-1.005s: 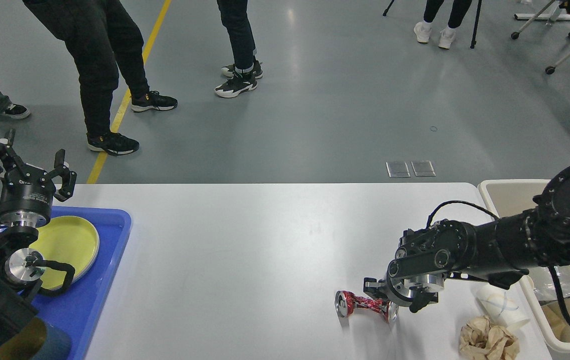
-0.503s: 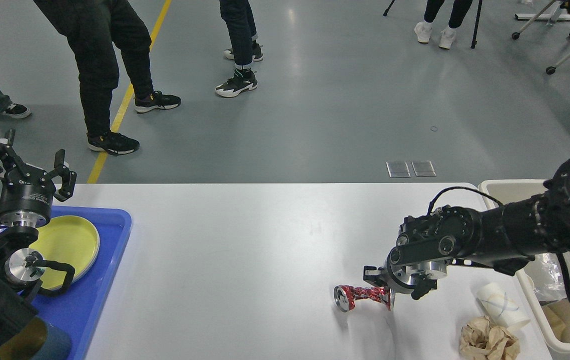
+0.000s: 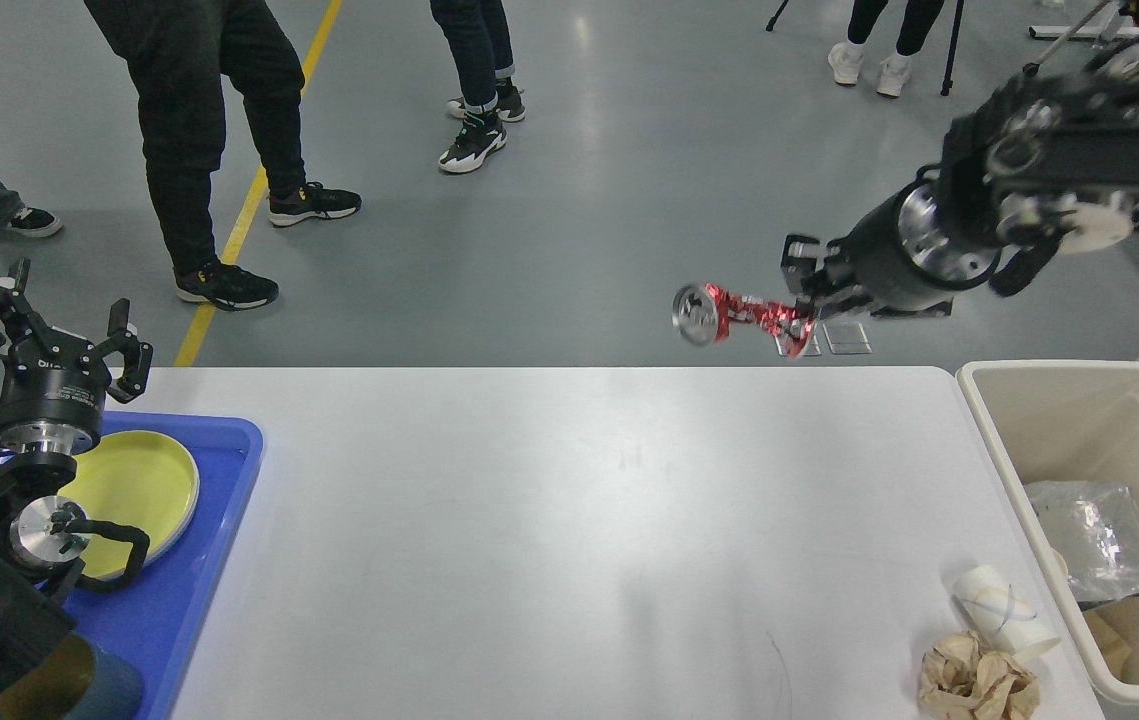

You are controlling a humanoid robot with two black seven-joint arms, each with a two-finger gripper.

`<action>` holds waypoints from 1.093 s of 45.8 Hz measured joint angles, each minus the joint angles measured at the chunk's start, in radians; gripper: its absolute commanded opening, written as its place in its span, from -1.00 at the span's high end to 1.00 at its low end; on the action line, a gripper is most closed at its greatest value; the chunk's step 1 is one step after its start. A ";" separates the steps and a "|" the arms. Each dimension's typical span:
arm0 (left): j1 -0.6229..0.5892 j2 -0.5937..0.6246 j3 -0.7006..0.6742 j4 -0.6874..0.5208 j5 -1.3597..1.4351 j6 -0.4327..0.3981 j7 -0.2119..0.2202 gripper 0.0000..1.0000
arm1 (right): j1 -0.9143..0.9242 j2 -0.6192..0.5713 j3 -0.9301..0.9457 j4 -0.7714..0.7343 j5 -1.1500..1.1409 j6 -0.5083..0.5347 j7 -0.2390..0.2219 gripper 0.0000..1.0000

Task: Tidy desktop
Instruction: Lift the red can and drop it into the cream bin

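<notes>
The right gripper (image 3: 801, 305) gripped a crushed red metal can (image 3: 741, 314) high above the white rectangular desktop (image 3: 569, 520); best carried over the beige plastic bin (image 3: 1059, 400) before releasing; left gripper (image 3: 49, 325) spread

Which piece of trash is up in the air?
The crushed red can, pinched by the right gripper. The white paper cup and crumpled brown paper lie on the desktop.
</notes>
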 measured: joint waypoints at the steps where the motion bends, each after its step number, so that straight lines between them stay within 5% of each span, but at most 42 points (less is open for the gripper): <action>1: 0.000 0.000 0.000 0.000 0.000 0.000 0.000 -0.93 | 0.047 -0.023 0.000 -0.002 0.008 0.023 0.000 0.82; 11: 0.000 0.000 0.000 0.000 0.000 0.000 0.000 -0.93 | 0.121 -0.098 -0.058 -0.031 0.018 0.065 0.001 0.82; 25: 0.000 0.000 0.000 0.000 0.000 0.000 0.000 -0.93 | -0.157 -0.212 -0.170 -0.402 0.016 0.035 -0.005 0.75; 32: 0.000 0.000 0.000 0.000 0.000 0.000 0.000 -0.93 | -0.382 -0.253 -0.158 -0.591 0.016 -0.011 -0.005 0.45; 39: 0.000 0.000 0.000 0.000 0.000 0.000 0.000 -0.93 | -0.597 -0.259 -0.116 -0.703 0.019 -0.052 -0.003 -0.53; 50: 0.000 0.000 0.000 0.000 0.000 0.000 0.000 -0.93 | -0.775 -0.241 -0.066 -0.719 0.018 -0.164 -0.001 -0.77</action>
